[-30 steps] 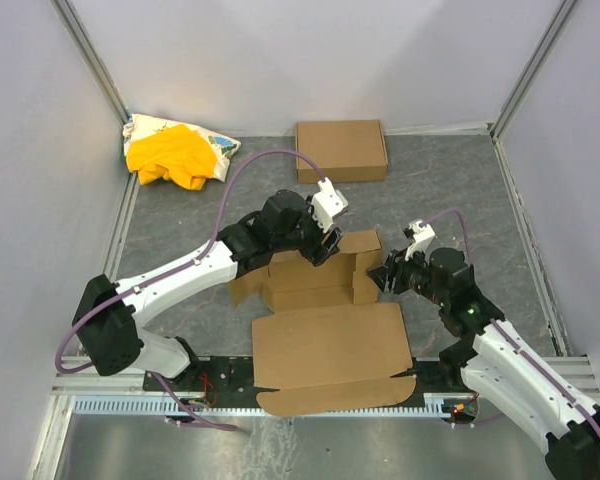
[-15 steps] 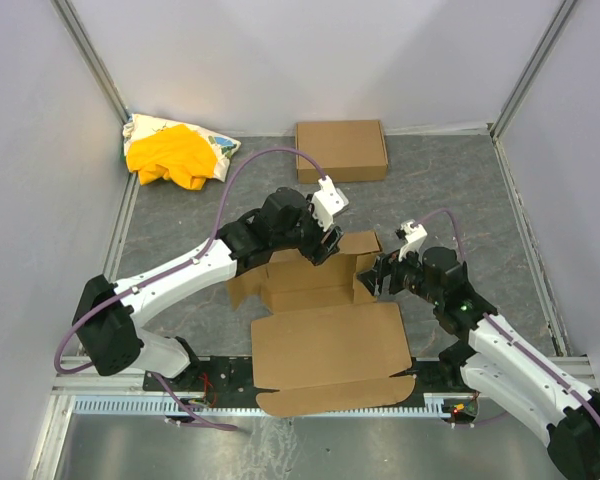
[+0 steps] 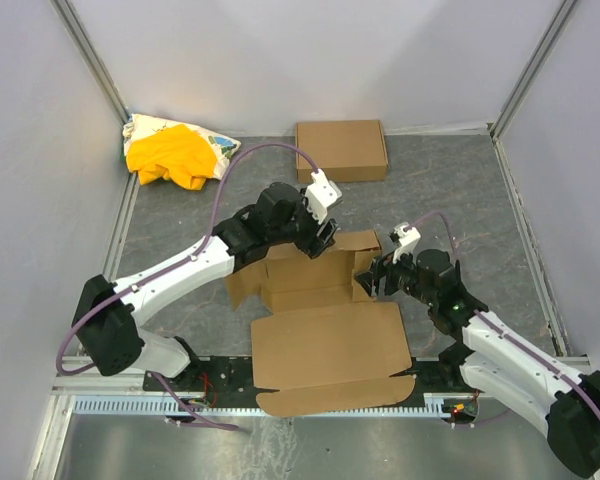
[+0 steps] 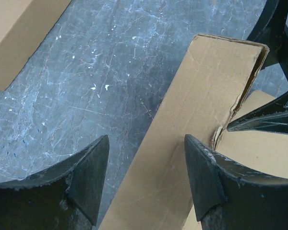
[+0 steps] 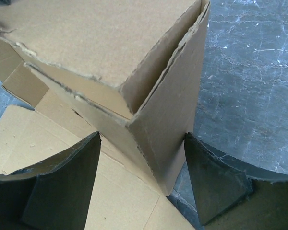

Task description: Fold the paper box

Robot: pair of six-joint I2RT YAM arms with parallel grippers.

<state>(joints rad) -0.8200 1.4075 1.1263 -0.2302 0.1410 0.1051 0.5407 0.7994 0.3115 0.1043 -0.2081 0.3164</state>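
The paper box [image 3: 325, 345] is plain brown, like the carton [image 3: 341, 150] beyond it, on a table [image 3: 460, 190] of dark grey marbled with thin white veins. Beyond the box to the left, a cloth bundle [image 3: 170, 158] is bright yellow with a white patterned edge. The arms [image 3: 180, 272] over the box are white with black joints and purple cables [image 3: 260, 147].

Paper box [image 3: 325, 345] centre; carton [image 3: 341, 150] behind; bundle [image 3: 175, 152] back-left.

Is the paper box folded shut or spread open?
Half folded: the paper box has far walls raised, but its wide near panel lies flat.
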